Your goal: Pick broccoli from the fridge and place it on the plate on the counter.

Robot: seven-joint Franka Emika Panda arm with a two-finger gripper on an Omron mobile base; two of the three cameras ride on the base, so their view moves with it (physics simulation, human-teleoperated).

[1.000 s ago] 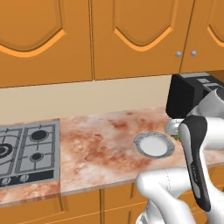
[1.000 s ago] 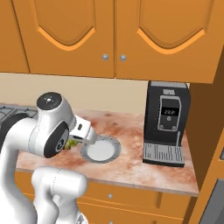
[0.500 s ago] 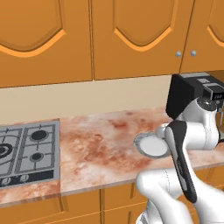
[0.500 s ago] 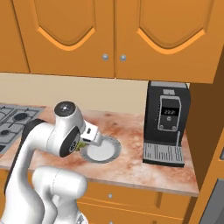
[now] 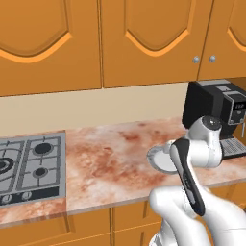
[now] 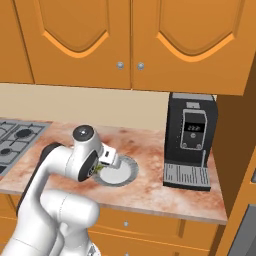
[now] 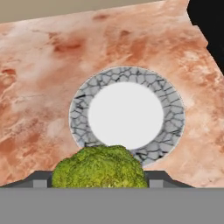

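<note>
Hand [image 7: 99, 181] clenched on the broccoli [image 7: 99, 168]; the green bumpy head sits between the two dark fingertips [image 7: 40, 180] at the bottom of the hand view and overlaps the near rim of the plate [image 7: 169, 105] from that angle. Whether the broccoli touches the plate, cannot tell. In the right base view the hand [image 6: 102, 169] is tucked at the plate's [image 6: 129, 171] left edge with a bit of green broccoli [image 6: 98, 170] showing under the white wrist.

Plate lies flat on the desk [image 5: 113, 156], white centre, grey cracked-pattern rim, nothing on it. In the left base view the arm's elbow and forearm cover the right part of the plate [image 5: 156, 158].

Around it: black coffee machine [image 6: 190, 142] stands on the desk to the right of the plate, near but apart, its drip tray facing forward; its dark corner [image 7: 208, 26] shows top right in the hand view. Gas hob [image 5: 30, 163] is set into the desk well to the left of the plate, with bare mottled stone between them. Orange wall cabinets [image 6: 125, 42] with arched panels and small round knobs hang above, and a cream wall strip runs behind the desk. Orange base cabinets [image 5: 91, 226] run below the desk front.
</note>
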